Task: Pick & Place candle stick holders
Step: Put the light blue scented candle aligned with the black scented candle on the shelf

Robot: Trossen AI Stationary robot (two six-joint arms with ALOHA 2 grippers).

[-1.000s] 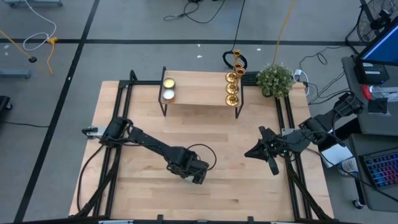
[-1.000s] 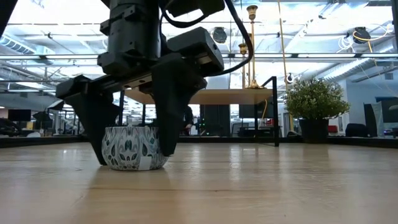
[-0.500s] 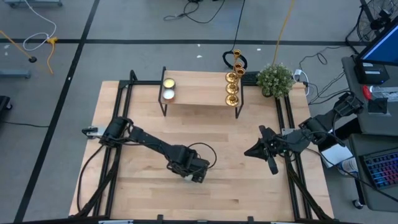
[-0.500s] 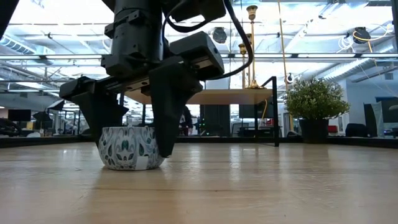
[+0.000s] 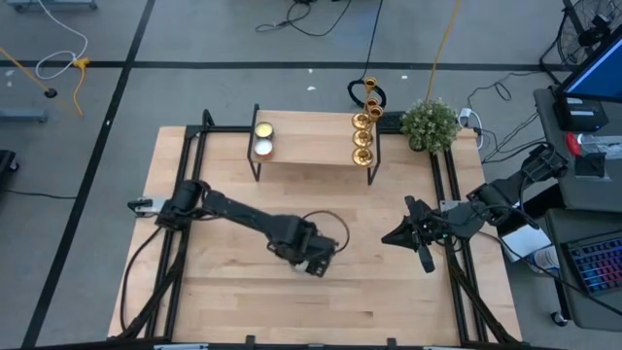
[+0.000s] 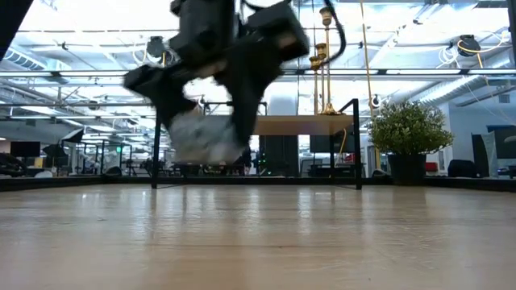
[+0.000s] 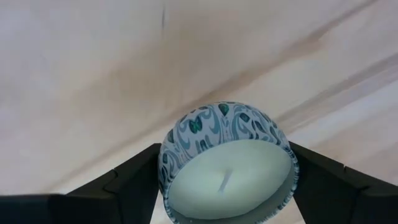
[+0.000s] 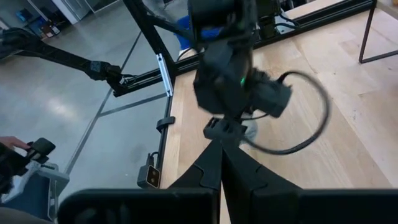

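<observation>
Three gold candle stick holders [image 5: 362, 136] stand on their round bases at the right end of the raised wooden shelf [image 5: 311, 146]; they also show in the low view [image 6: 324, 60]. My left gripper [image 5: 309, 261] is over the middle of the table, shut on a round white candle tin with a teal pattern [image 7: 227, 165], seen blurred in the low view [image 6: 201, 143]. My right gripper [image 5: 394, 236] is shut and empty above the table's right part, far from the holders. My left gripper pinches the candle tin between its two fingers, one finger [image 7: 134, 180] on each opposite side of the round wall [image 7: 177, 146]. The fingers come from above, pointing down. The tin is lifted clear of the table, its open waxy top toward the wrist.
Two small round tealight discs [image 5: 262, 139] sit on the shelf's left end. A potted green plant [image 5: 430, 123] stands at the table's far right corner. Black frame rails [image 5: 190, 185] run along the table's left and right sides.
My left gripper has risen from the table with the patterned candle tin. The tin, which stood on the table, now hangs clear above it.
</observation>
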